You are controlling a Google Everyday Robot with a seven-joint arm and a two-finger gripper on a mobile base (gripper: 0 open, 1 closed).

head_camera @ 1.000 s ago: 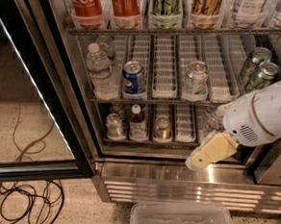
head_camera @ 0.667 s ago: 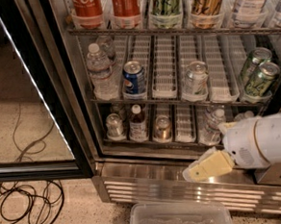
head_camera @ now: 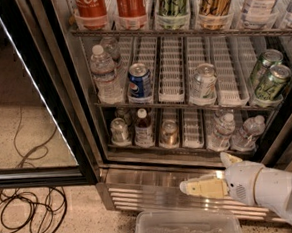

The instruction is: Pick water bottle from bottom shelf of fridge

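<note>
The gripper is spread wide, holding nothing, in front of the grille; the water bottle stands just above it on the shelf

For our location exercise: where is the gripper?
Camera view, lower right: the gripper is before the base grille, below the bottom shelf, near a clear bin.

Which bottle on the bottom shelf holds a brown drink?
The labelled bottle, second from left; the clear bottles at right hold colourless contents. The gripper hovers before the base grille.
</note>
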